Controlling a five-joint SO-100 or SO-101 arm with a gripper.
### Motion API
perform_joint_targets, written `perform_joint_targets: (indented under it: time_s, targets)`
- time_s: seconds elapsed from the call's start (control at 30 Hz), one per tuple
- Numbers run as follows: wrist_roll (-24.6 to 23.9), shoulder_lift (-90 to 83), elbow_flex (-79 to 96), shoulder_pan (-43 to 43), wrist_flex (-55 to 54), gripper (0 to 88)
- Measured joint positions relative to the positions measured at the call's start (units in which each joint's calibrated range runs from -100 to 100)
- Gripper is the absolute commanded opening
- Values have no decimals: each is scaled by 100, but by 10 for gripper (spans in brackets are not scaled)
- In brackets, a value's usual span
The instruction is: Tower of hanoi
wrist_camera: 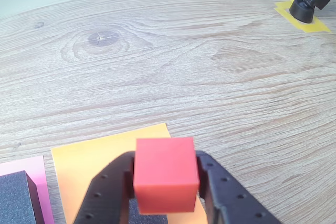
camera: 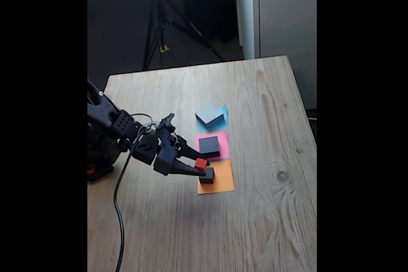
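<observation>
Fixed view first. I had the table w/ three paper squares in a column: blue paper farthest from the camera, pink paper in the middle, orange paper nearest. Each acted as a peg spot, I'd guess, which is why blocks sat one per sheet. The wide grey block lay on the blue, skewed to the sheet's edges. The black block sat on the pink. On the orange, at its left edge as this view showed it, stood the small dark block w/ the red cube directly above it. My gripper reached in from the left, arm low over the table, cable trailing toward the camera. Couldn't tell from here whether the cube rested on the dark block or hung just clear.

Wrist view. Red cube sat squarely between the fingers, both pads pressed to its side faces, so the gripper was clamped on it, opened only as wide as the cube. Dark block showed just beneath, orange paper under that, pink paper and black block at bottom left. A black foot on yellow tape stood far off, top right.

My read: smallest piece gripped at the top of the stack, either mid-lift or mid-place; unclear which.
</observation>
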Motion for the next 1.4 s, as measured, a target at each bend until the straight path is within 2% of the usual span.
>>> perform_joint_targets:
  time_s: [0.47, 1.4]
  targets:
    - [0, 1368, -130, -41, -1241, 49]
    - [0, 1864, -261, -217, -1705, 81]
